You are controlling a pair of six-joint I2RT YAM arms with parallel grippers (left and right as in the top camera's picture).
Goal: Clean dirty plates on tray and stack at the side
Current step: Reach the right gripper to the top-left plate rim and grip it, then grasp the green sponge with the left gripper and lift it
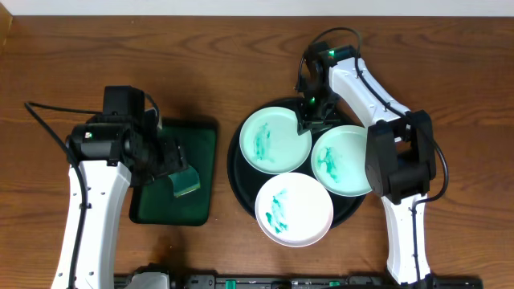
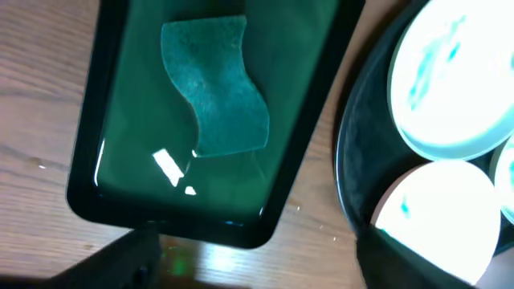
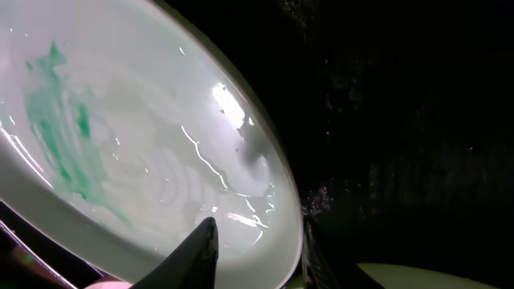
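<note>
Three white plates with teal smears lie on the round black tray (image 1: 235, 172): one at the back left (image 1: 275, 140), one at the right (image 1: 341, 160), one at the front (image 1: 294, 209). My right gripper (image 1: 309, 120) is at the back-left plate's far right edge. In the right wrist view that plate (image 3: 144, 136) fills the left. My right gripper (image 3: 257, 249) straddles its rim, one finger over the plate and one outside over the tray (image 3: 401, 120). Whether they pinch the rim does not show. My left gripper (image 1: 173, 160) is open and empty over the green tray.
A dark green rectangular tray (image 1: 201, 132) lies left of the black tray with a teal sponge (image 1: 186, 183) in it. The left wrist view shows the sponge (image 2: 221, 88), the green tray (image 2: 96, 120) and two plates (image 2: 454, 72) to the right.
</note>
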